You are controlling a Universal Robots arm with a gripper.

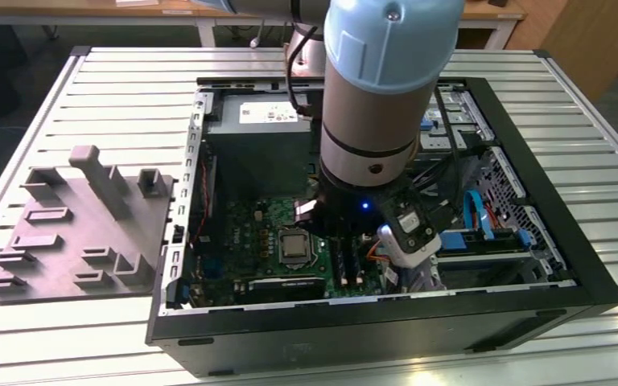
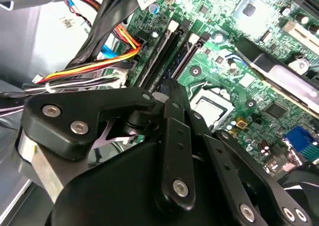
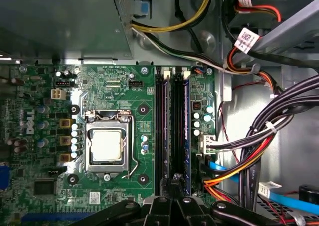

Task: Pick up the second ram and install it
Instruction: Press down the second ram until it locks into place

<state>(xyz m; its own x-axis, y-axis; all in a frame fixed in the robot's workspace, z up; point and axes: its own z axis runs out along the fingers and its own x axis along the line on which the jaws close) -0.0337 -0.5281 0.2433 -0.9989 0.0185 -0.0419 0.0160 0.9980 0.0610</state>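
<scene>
Tool [image 3: 174, 178] fingers closed together, pressing the second ram [image 3: 187, 131] into its slot

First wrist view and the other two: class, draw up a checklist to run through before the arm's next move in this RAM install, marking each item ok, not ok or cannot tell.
1. Gripper over the memory slots: ok.
2. Gripper in line with the slots' length: ok.
3. Second ram held or fully seated: cannot tell.
4. Cable bundle lies beside the slots, not across them: ok.
5. Processor socket apart from the gripper: ok.
6. Computer case lies open on the slatted table: ok.
</scene>
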